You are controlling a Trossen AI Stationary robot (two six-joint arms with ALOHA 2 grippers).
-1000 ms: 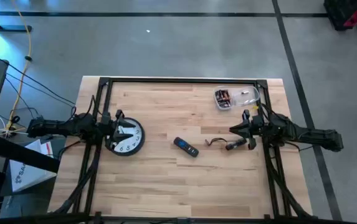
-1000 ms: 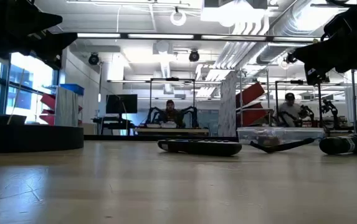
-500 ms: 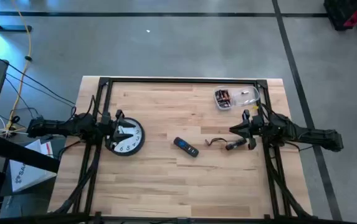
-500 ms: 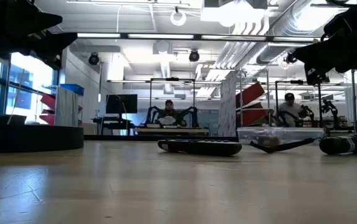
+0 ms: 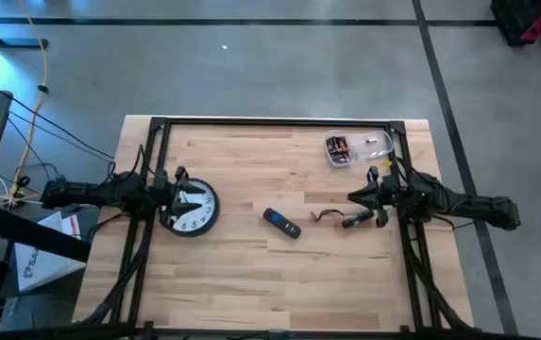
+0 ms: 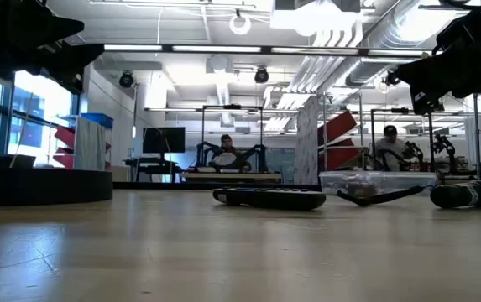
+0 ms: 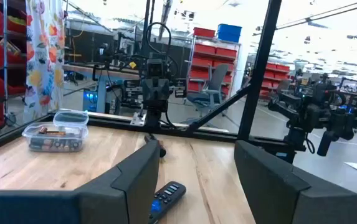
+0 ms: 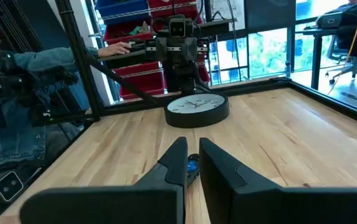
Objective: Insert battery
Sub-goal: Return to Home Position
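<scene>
The right gripper (image 5: 358, 196), fingers nearly together with only a slim gap and nothing held, is poised just above the worktop (image 5: 251, 283), with a small dark cabled device (image 5: 350, 220) just beside it and the batteries kept in a clear container (image 5: 357, 148) close behind. The remote (image 5: 281, 223) lies ahead, farther off. The left gripper (image 5: 177, 195), fingers apart, waits over the clock (image 5: 191, 210). A narrow battery could be fumbled or knocked loose inside the crowded container if the fingers are not spread first.

Beyond the table (image 6: 240, 252), in the room behind the remote control (image 6: 269, 198), a seated person (image 6: 226, 153) between two dark arms of a far rig is shifting slightly, now holding a pale round object at chest height; on the table itself nothing is moving.
</scene>
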